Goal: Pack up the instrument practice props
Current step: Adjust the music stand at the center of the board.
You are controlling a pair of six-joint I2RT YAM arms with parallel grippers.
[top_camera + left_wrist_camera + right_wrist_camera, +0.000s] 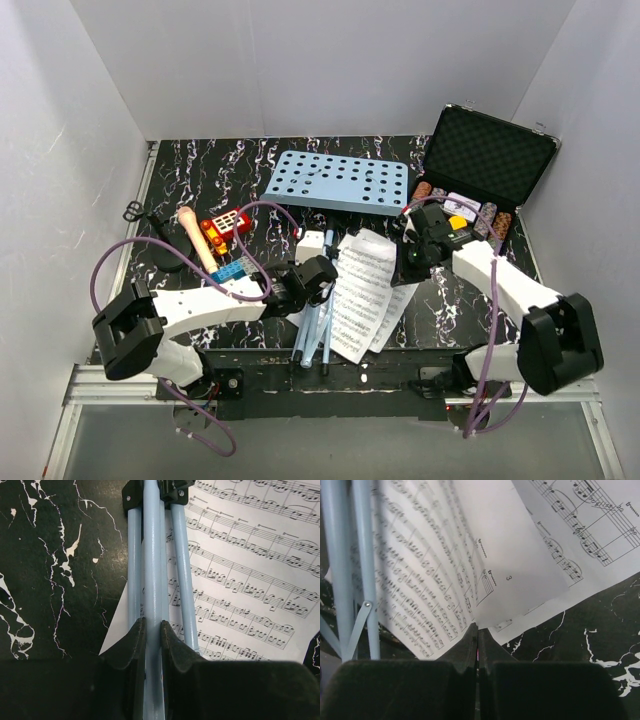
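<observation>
The light-blue music stand (340, 181) lies flat on the table, with its perforated desk at the back and its folded tripod legs (311, 338) pointing at the near edge. My left gripper (316, 274) (152, 626) is shut on the stand's middle tube (152, 560), a leg on each side of it. White sheet-music pages (360, 295) (240, 570) lie partly under the legs. My right gripper (414, 256) (478, 627) is shut on the edge of a curled page (435, 555). A pale round-headed stick (196, 238) lies at the left beside a small black stand with a round base (168, 262).
An open black foam-lined case (492, 158) with poker chips (464, 208) stands at the back right, just behind my right arm. A red toy (225, 228) and a blue brick (229, 271) lie beside the pale stick. White walls enclose three sides.
</observation>
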